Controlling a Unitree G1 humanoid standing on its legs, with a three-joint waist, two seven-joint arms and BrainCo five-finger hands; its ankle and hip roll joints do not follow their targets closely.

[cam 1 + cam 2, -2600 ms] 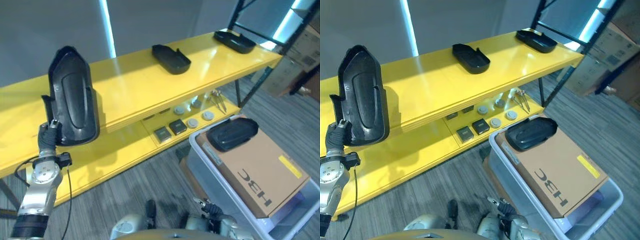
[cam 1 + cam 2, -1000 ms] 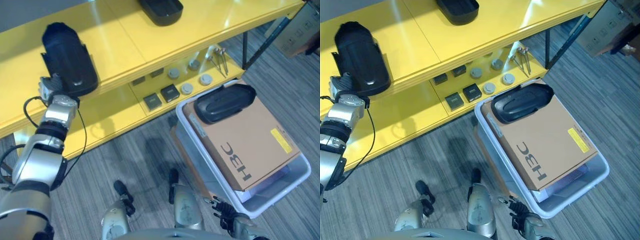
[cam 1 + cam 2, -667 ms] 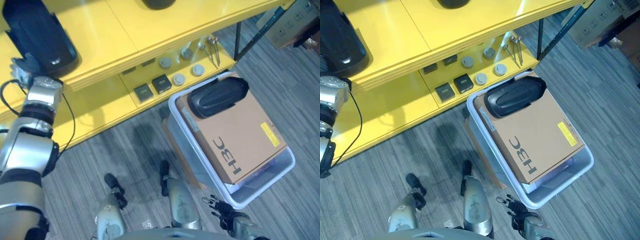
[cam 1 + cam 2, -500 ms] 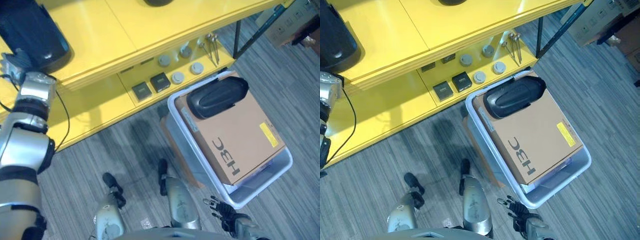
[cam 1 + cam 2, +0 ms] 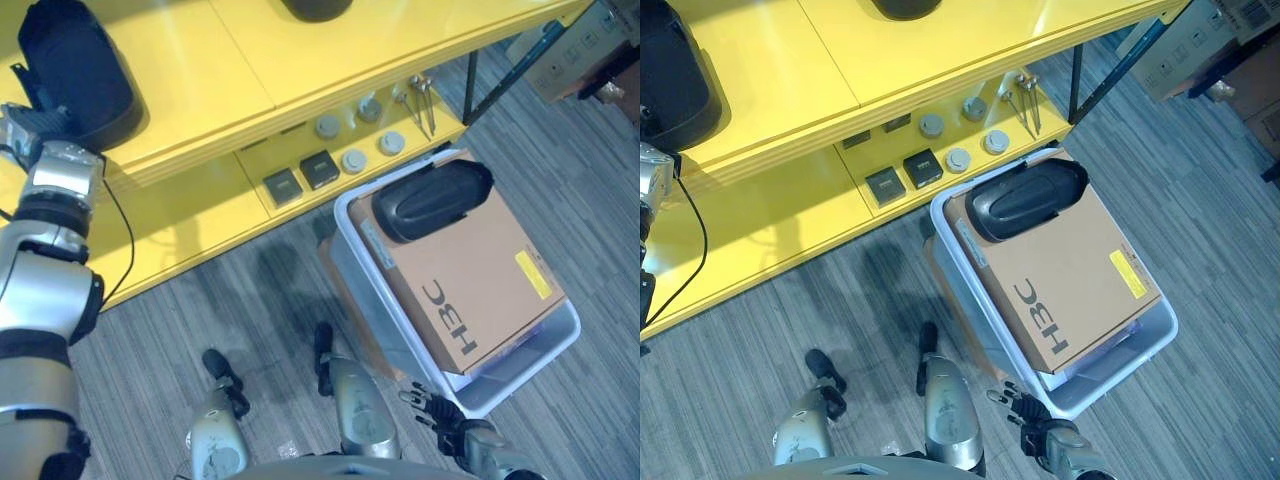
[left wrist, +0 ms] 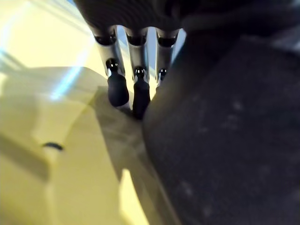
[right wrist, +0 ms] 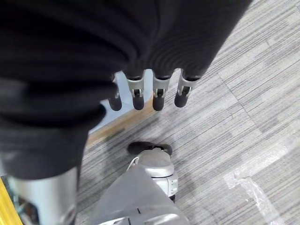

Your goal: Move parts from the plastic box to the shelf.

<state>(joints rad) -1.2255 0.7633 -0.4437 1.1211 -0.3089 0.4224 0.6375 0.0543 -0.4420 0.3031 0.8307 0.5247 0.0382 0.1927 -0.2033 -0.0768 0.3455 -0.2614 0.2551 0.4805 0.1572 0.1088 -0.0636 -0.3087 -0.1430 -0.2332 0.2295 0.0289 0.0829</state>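
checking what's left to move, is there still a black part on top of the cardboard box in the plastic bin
Yes, one black part lies on the far end of the cardboard box, which sits inside the plastic box.

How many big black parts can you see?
3: one black part on the top shelf by the left hand, one further along at the picture's edge, one atop the cardboard box. More may be hidden.
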